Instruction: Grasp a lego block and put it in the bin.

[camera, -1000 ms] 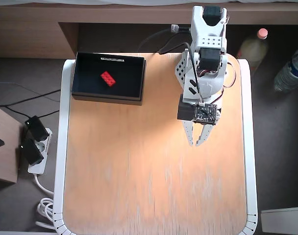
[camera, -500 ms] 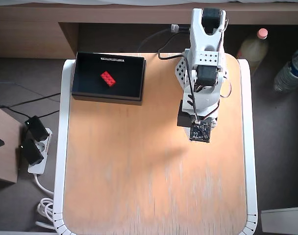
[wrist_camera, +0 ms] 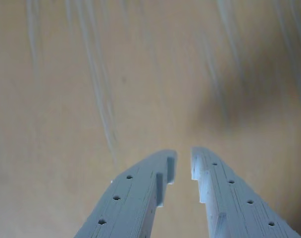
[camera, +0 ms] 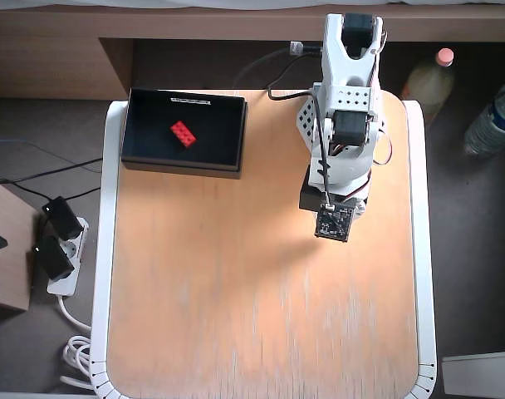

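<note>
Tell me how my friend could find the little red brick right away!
Look at the wooden table with white edges in the overhead view. Near its top-left corner sits a black rectangular box with low walls. The small red studded plastic brick lies inside, the only bright thing there.

Light wooden table [camera: 261, 316] with white rim, white power strip [camera: 63, 262] with two black plugs on the dark floor at left, coiled white cable [camera: 76, 359] below it, two bottles, apparently plastic [camera: 425, 79] [camera: 492, 120], at upper right.
</note>
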`<action>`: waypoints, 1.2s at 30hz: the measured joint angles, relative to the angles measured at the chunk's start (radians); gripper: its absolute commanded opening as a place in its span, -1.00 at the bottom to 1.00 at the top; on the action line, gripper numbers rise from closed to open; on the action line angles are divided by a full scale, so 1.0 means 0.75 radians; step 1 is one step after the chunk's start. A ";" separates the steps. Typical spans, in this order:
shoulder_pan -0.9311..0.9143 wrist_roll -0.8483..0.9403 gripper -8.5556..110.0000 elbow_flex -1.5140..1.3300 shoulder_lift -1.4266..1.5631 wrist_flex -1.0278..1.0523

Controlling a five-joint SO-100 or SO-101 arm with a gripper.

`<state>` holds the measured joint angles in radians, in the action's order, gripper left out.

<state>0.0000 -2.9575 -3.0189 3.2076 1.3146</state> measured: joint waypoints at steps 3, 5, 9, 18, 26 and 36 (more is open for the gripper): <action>0.000 0.051 -0.85 0.000 0.000 0.016; 0.000 0.063 -0.85 0.000 0.000 0.020; 0.000 0.072 -0.85 0.000 0.000 0.022; 0.000 0.072 -0.85 0.000 0.000 0.022; 0.000 0.072 -0.85 0.000 0.000 0.022; 0.000 0.072 -0.85 0.000 0.000 0.022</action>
<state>0.0000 -2.9038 -3.0189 3.2076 1.3315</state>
